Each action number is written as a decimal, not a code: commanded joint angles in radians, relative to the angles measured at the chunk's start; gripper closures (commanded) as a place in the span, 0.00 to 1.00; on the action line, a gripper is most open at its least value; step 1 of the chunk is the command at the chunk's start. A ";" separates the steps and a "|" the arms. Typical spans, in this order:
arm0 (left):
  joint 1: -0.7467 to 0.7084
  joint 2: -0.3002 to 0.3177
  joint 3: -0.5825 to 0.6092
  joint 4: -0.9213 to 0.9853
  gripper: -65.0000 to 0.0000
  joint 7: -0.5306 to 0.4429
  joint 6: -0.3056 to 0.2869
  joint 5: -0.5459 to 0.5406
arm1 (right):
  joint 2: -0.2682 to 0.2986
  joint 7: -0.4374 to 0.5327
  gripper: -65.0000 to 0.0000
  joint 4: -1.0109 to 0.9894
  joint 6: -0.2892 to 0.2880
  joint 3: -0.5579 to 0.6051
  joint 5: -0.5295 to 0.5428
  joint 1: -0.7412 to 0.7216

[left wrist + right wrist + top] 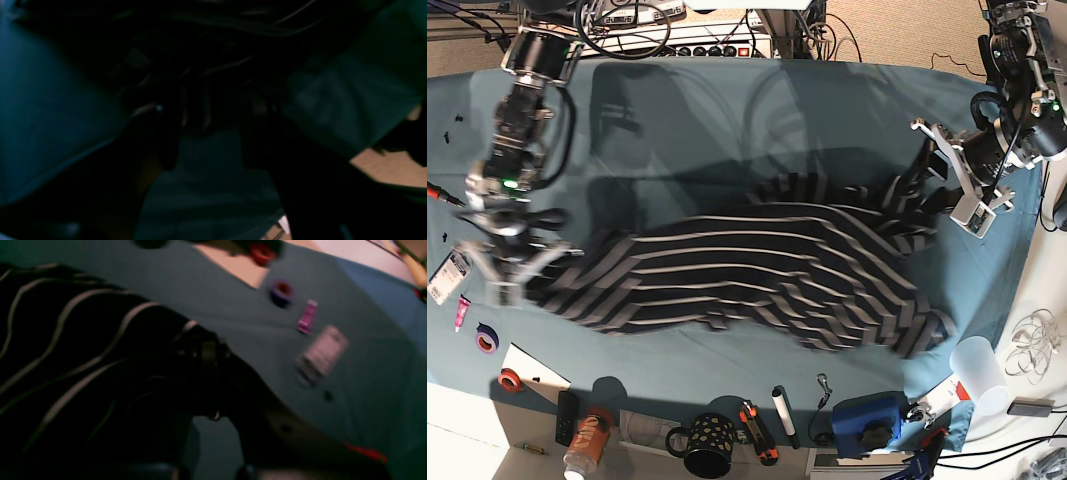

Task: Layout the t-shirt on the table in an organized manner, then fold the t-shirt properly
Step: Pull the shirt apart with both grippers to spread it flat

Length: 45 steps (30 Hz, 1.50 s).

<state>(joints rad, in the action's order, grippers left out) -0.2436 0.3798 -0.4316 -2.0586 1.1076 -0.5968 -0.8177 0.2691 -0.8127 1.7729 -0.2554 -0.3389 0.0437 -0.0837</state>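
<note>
Left wrist view: too dark; the left claw (208, 146) looks released, bench cloth between its fingers.

Right wrist view: the right claw (203, 373) is clenched on the t-shirt (66, 350), tensioning it.

Base view: the t-shirt lies stretched mid-bench (727, 120).

No text, label, brand, number or sign can be read in any view. The white card (447, 276) at the tabletop's (727, 90) left edge carries dark marks too small to make out, and in the right wrist view it is blurred. The orange can (582, 447) and the spotted mug (708, 443) past the near edge show no legible lettering.
</note>
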 commanded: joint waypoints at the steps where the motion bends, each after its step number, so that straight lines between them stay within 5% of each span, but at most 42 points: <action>1: 0.005 0.008 -0.003 -0.010 0.56 -0.040 -0.004 0.009 | 0.025 0.014 1.00 0.019 0.009 -0.036 0.030 -0.020; 7: 0.005 -0.051 0.029 0.059 0.51 -0.245 -0.008 0.185 | 0.025 -0.008 1.00 0.019 -0.025 -0.126 0.079 -0.010; 12: 0.011 -0.053 0.247 0.101 0.50 -0.372 0.010 0.389 | 0.025 -0.018 1.00 0.019 -0.025 -0.127 0.079 -0.010; 16: 0.019 -0.052 0.424 0.141 0.50 -0.531 0.303 0.695 | 0.025 -0.034 1.00 0.019 -0.026 -0.127 0.074 -0.008; 19: 0.060 -0.053 0.490 0.180 0.50 -0.432 0.422 0.744 | 0.025 -0.032 1.00 0.019 -0.027 -0.127 0.061 0.010; 28: 0.224 -0.053 0.533 0.422 0.51 -0.364 0.421 0.657 | 0.025 -0.029 1.00 0.019 -0.047 -0.127 0.061 0.053; 31: 0.241 -0.053 0.533 0.421 0.65 -0.352 0.425 0.657 | 0.025 -0.023 1.00 0.019 -0.048 -0.127 0.061 0.053; 34: 0.247 -0.053 0.533 0.402 1.00 -0.352 0.426 0.658 | 0.025 -0.020 1.00 0.019 -0.048 -0.127 0.061 0.053; 40: 0.247 -0.044 0.520 0.240 1.00 -0.333 0.577 0.768 | 0.025 0.013 1.00 0.019 -0.048 -0.127 0.061 0.053; 45: 0.264 -0.043 0.393 0.024 1.00 -0.269 0.536 0.821 | 0.033 0.018 1.00 0.019 -0.047 -0.128 0.052 0.053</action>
<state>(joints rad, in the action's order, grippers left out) 0.0040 0.3267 -0.0341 -2.0186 0.8631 -0.0750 -0.0109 0.2802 -0.8299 1.7733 -0.3080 -0.4618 0.1024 -0.0139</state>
